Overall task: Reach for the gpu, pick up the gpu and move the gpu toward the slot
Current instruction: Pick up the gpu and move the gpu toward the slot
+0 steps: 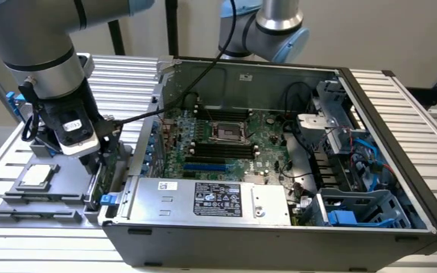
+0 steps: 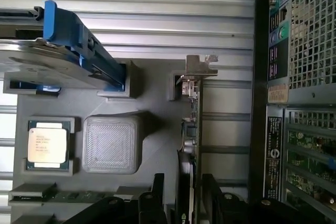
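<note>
Gripper (image 2: 183, 179): two dark fingers (image 2: 157, 190) stand a little apart, one on each side of the gpu (image 2: 190, 129). A dark gap shows between one finger and the card, so the jaws are narrowly open and straddle it without clamping.

Gpu: on edge, seated in the grey holder tray (image 2: 157, 108), with its silver end bracket (image 2: 199, 66) at the end away from the fingers.

Same tray, beside the card: a ribbed square block (image 2: 111, 142), then a square silver chip (image 2: 48, 144). A hard drive with blue rails (image 2: 63, 59) lies near the bracket end.

Exterior view: the arm (image 1: 44, 62) reaches down over the tray. The tray rests on a slatted metal table (image 1: 127, 74), just beside the open computer case (image 1: 279, 250), on the exterior view's left. Inside the case are a power supply box (image 1: 211, 199) and, beyond it, the motherboard (image 1: 226, 133).
</note>
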Controlling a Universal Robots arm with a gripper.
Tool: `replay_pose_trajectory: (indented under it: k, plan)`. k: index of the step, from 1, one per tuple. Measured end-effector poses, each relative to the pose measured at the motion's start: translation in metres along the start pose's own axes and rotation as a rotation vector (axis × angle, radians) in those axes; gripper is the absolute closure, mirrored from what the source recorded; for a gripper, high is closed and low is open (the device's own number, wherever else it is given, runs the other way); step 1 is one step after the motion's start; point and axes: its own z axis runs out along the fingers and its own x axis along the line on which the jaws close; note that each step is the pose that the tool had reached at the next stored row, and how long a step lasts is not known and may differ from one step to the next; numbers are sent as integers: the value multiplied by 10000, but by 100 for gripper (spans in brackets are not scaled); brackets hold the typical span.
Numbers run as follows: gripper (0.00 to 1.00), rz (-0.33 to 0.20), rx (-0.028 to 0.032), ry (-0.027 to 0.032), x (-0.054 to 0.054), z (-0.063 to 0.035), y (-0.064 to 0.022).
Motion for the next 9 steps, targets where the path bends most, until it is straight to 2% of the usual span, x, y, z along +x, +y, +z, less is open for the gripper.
replay_pose_trajectory:
  k: [9]
  plan:
    - [58, 1, -1, 0, -4, 164, -5]
